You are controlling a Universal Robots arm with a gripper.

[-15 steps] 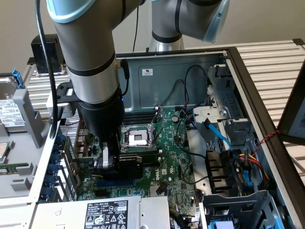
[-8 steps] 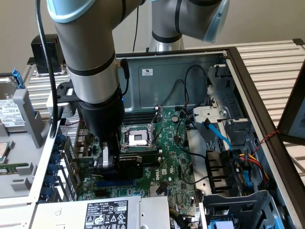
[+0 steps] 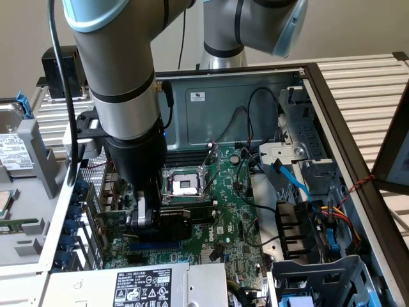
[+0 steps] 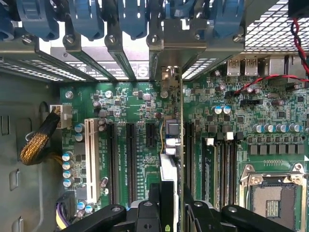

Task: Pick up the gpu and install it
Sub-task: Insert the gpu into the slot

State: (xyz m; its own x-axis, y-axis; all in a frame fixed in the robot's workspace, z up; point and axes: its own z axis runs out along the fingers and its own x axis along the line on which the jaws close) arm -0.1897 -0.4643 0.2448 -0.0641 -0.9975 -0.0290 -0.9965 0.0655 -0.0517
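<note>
slatted metal bench (image 3: pixel 364 83) all round, with an open computer case (image 3: pixel 327 112) lying on it. down inside, the gpu (image 3: pixel 177 221) stands on edge just over the motherboard (image 3: pixel 239 211), beside the cpu socket (image 3: pixel 182 185), and the gripper (image 3: pixel 144 220) is closed across its black shroud, jaws partway in and clamped on the card.

from the wrist view the gpu (image 4: pixel 170 166) is seen edge-on. its long axis runs parallel with the expansion slots (image 4: pixel 130 159), silver bracket end pointing at the rear slot openings under the blue latches (image 4: pixel 130 19), the far end tucked between the fingers of the gripper (image 4: pixel 169 210). in the exterior view that axis runs from the case's rear wall on the exterior view's left toward the middle of the board. i can't tell whether the connector edge is in its slot or just above it.

what worries me: if the card sits a shade off the slot line, a downward push would land the edge on bare board or nearby capacitors and flex the motherboard. a slight tilt would seat one end only. the bracket could also catch on the rear frame and twist the card in the grip.
</note>
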